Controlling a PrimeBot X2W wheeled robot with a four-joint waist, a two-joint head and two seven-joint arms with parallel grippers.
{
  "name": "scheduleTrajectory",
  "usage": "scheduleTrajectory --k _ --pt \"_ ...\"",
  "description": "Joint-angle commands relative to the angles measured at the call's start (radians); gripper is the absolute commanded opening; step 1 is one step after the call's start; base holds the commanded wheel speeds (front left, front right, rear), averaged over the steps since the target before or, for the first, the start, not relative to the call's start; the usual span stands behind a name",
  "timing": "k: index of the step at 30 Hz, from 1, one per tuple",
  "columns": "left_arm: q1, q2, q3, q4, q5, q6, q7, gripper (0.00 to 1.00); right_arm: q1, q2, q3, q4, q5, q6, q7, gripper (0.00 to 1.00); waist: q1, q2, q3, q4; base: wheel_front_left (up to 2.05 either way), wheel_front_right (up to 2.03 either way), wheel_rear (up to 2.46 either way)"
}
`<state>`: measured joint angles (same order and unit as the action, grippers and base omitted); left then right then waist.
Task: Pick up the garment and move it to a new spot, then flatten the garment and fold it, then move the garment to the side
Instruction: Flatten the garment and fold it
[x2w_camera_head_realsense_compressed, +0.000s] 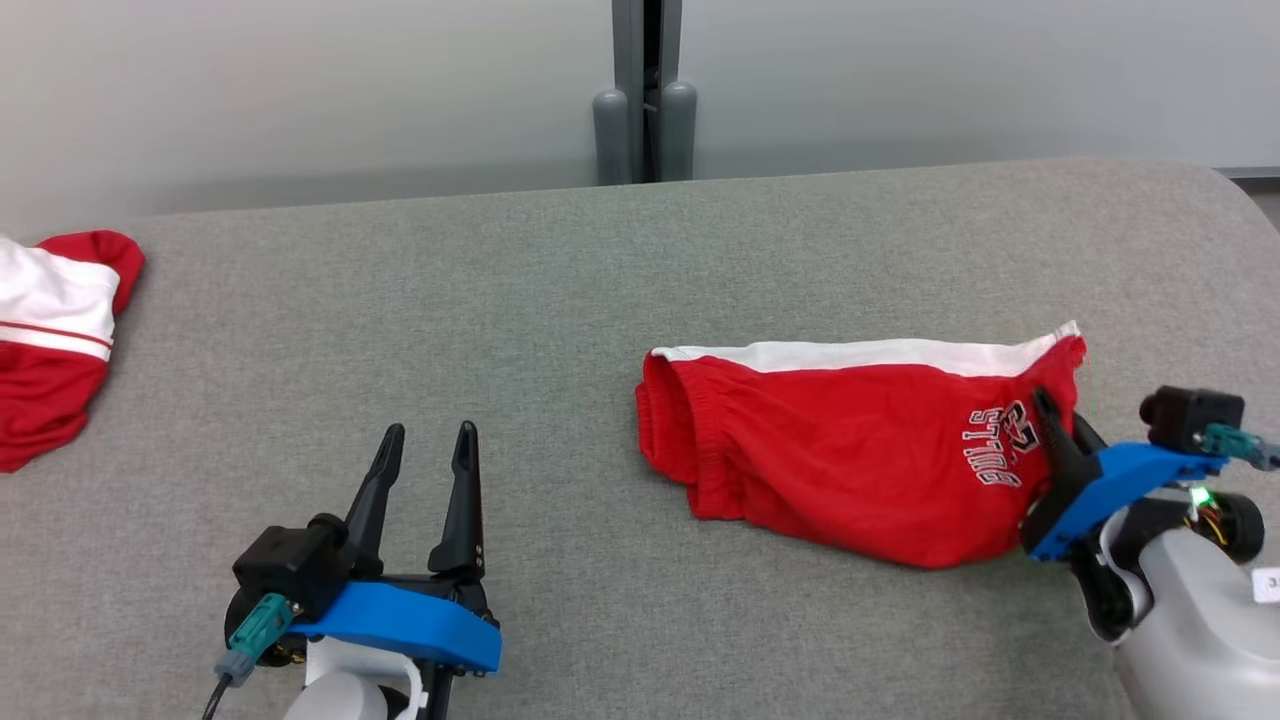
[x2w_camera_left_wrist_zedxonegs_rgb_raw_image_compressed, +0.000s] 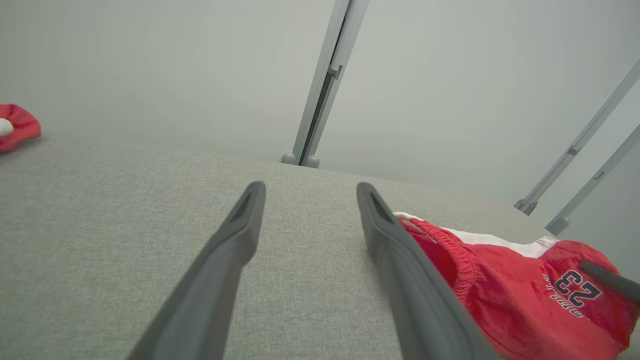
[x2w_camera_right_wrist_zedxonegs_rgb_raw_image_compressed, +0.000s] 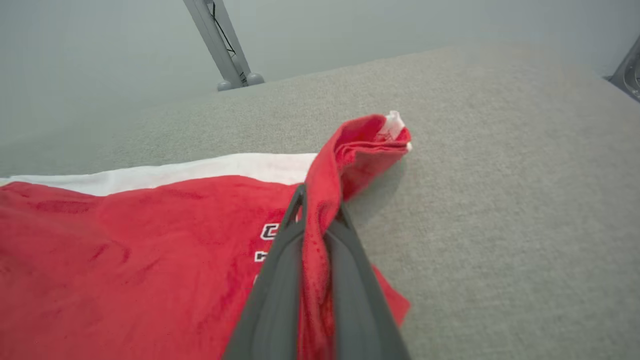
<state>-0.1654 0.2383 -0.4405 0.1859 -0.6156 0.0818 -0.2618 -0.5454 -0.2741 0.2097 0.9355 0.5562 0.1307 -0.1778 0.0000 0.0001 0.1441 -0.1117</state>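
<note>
Two grippers differ: your right gripper (x2w_camera_right_wrist_zedxonegs_rgb_raw_image_compressed: 320, 202) is pinched on a fold of the red shorts (x2w_camera_head_realsense_compressed: 850, 450), which lie toward the right edge of the grey surface (x2w_camera_head_realsense_compressed: 560, 300). That is plain in its wrist view, unclear from the head. Your left gripper (x2w_camera_head_realsense_compressed: 430, 432) hangs wide, empty, front-left.

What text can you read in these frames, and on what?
"23": on the red shorts, clear in the left wrist view.
"BULLS": arched beside the 23 on the shorts, small but legible in the head view.
White sticker on the right forearm: too small to read.
No other readable text.
</note>
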Motion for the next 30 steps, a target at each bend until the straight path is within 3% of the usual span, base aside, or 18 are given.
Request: scheduleTrajectory --k 1,9,13,20,29,30 --pt "-0.004 -0.004 -0.003 0.005 0.003 -0.002 -0.005 1.0 -0.027 0.012 0.0 -0.017 -0.016 0.0 -0.005 0.0 0.0 -0.0001 -0.002 0.008 0.0 0.0 0.0" --pt "-0.01 -0.021 0.002 0.019 0.01 -0.011 -0.005 1.0 -0.089 0.172 0.086 -0.158 -0.067 0.0 0.058 0.0 0.0 -0.0001 -0.005 0.045 0.0 0.0 0.0" --pt "-0.019 -0.032 0.006 0.023 0.013 -0.02 -0.005 1.0 -0.101 0.211 0.142 -0.175 -0.062 0.0 0.11 0.0 0.0 -0.0001 0.0 0.067 0.0 0.0 0.0" --pt "-0.024 -0.047 0.02 0.028 0.02 -0.03 -0.005 1.0 -0.094 0.224 0.229 -0.144 -0.037 0.0 0.171 0.0 0.0 -0.0001 0.008 0.098 0.0 0.0 0.0" --pt "-0.01 -0.066 0.039 0.035 0.033 -0.04 -0.005 1.0 -0.079 0.223 0.325 -0.161 -0.013 0.0 0.217 0.0 0.0 -0.0001 0.005 0.076 0.0 0.0 0.0" --pt "-0.01 -0.066 0.04 0.036 0.036 -0.043 -0.005 1.0 -0.077 0.223 0.334 -0.165 -0.009 0.0 0.217 0.16 0.0 -0.0001 0.004 0.072 0.0 0.0 0.0"
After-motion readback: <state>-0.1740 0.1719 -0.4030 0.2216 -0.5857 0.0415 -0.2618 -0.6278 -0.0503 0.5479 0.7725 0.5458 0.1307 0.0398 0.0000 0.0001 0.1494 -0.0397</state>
